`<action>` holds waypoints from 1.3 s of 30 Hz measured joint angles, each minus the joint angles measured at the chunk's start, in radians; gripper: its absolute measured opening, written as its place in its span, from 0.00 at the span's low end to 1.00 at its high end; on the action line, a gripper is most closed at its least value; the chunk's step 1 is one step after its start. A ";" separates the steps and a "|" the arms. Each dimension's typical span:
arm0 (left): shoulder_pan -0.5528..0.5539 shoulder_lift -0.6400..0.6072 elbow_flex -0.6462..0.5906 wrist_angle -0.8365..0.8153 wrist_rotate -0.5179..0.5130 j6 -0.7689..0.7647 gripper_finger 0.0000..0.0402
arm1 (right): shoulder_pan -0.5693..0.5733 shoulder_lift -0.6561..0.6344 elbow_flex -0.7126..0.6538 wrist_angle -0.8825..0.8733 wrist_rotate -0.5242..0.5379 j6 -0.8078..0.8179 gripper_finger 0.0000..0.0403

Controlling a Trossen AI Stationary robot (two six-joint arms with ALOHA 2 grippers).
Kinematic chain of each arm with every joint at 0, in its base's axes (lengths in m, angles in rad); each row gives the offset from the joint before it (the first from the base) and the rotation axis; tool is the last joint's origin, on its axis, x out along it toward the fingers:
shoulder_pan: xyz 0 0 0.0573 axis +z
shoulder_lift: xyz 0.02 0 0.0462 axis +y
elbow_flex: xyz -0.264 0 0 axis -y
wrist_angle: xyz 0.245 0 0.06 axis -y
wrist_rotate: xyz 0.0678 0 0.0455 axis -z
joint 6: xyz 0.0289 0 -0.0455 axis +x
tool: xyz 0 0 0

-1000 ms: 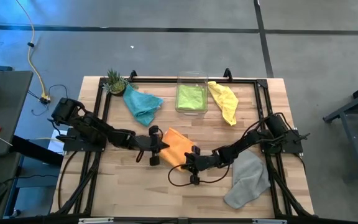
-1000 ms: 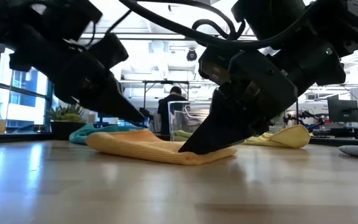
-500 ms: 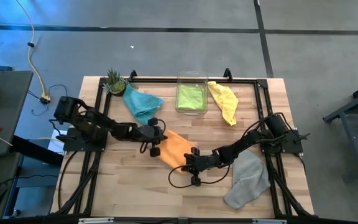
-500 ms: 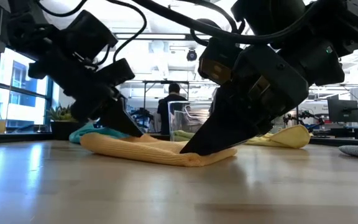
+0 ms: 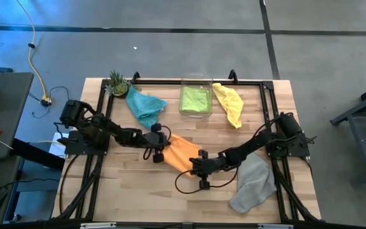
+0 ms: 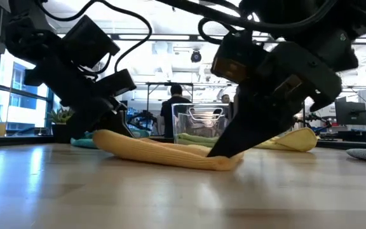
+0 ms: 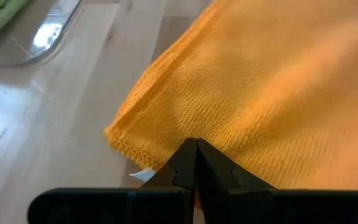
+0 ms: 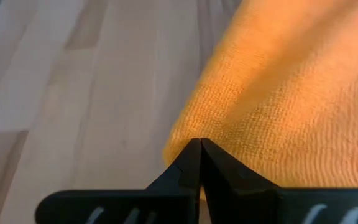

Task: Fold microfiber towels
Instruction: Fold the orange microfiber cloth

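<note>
Taking the high view as a clock face, the small pineapple-like plant [image 5: 115, 83] stands at about 11 o'clock on the wooden tabletop [image 5: 126, 191], and the teal blue towel [image 5: 144, 106] lies crumpled just beside it toward the centre. The left gripper [image 5: 159, 144] reaches in from 9 o'clock to the orange towel's [image 5: 182, 151] far-left edge; the left wrist view shows its jaws clenched tip to tip on the folded hem of that cloth [image 7: 272, 93], beside a corner of the clear plastic bin [image 7: 39, 37]. The orange towel lies almost at the centre, a little toward 6 o'clock, folded into a flat band; in the low view it lies as a long low roll [image 6: 164, 152] between the two arms. At 12 o'clock the bin [image 5: 195, 81] holds the lime green towel [image 5: 195, 98], and the yellow towel [image 5: 229, 105] lies draped just to the bin's 3 o'clock side. The right gripper [image 5: 200, 163] comes from 3 o'clock to the orange towel's lower right corner, its jaws clenched on the edge of the cloth [image 8: 291, 99]. The grey towel [image 5: 254, 183] lies rumpled toward 5 o'clock, under the right arm.
</note>
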 joint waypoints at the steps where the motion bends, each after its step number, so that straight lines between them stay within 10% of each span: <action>1: -0.008 0.000 0.000 0.000 -0.005 -0.007 0.00 | 0.000 -0.008 0.000 -0.016 0.001 0.000 0.01; 20: -0.092 -0.140 -0.003 -0.059 -0.047 -0.019 0.00 | -0.053 -0.341 0.000 -0.415 0.168 0.169 0.40; 31: -0.077 -0.119 -0.003 -0.046 -0.038 -0.007 0.00 | -0.140 -0.178 0.001 -0.443 0.108 0.168 0.02; 39: -0.110 -0.069 -0.003 -0.045 0.000 -0.035 0.00 | -0.201 -0.155 0.001 -0.446 0.124 0.109 0.06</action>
